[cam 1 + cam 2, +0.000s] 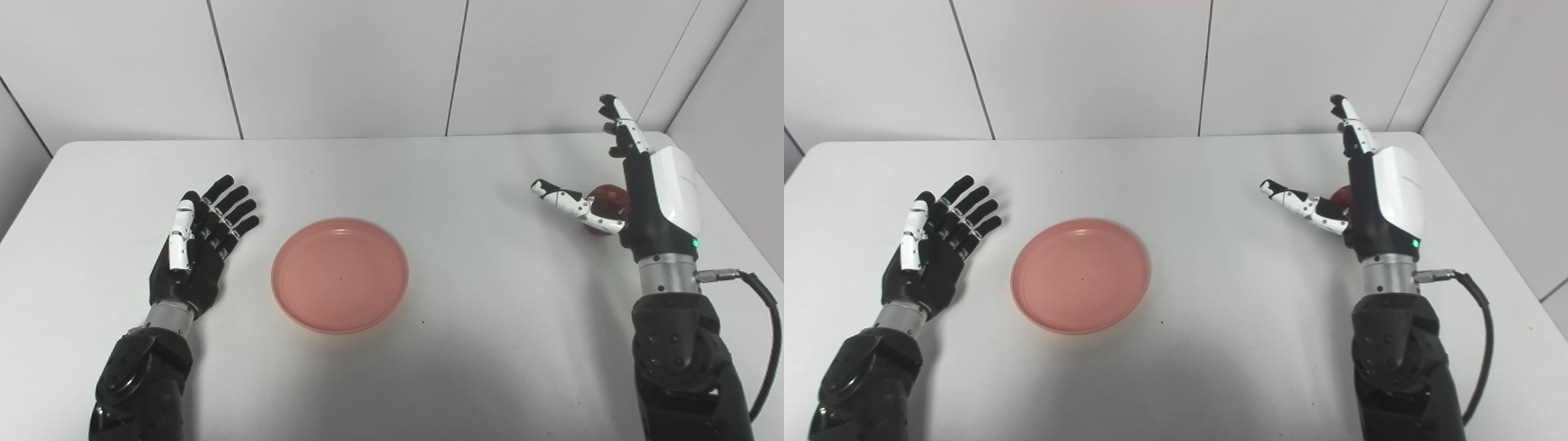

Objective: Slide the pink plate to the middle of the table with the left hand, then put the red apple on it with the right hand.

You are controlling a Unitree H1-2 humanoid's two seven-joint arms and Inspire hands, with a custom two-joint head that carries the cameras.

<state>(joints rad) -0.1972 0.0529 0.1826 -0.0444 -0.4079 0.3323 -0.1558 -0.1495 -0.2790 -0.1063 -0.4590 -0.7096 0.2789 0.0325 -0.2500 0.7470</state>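
The pink plate (340, 274) lies flat on the white table (441, 184), a little left of its middle. My left hand (202, 245) rests palm up to the left of the plate, fingers apart, empty and not touching it. The red apple (608, 202) sits on the table at the right, mostly hidden behind my right hand (637, 190). That hand stands upright beside the apple with fingers spread and thumb stretched out to the left. It is not closed on the apple.
White wall panels (343, 61) stand right behind the table's far edge, and a side wall is close on the right. A black cable (765, 343) loops from my right wrist.
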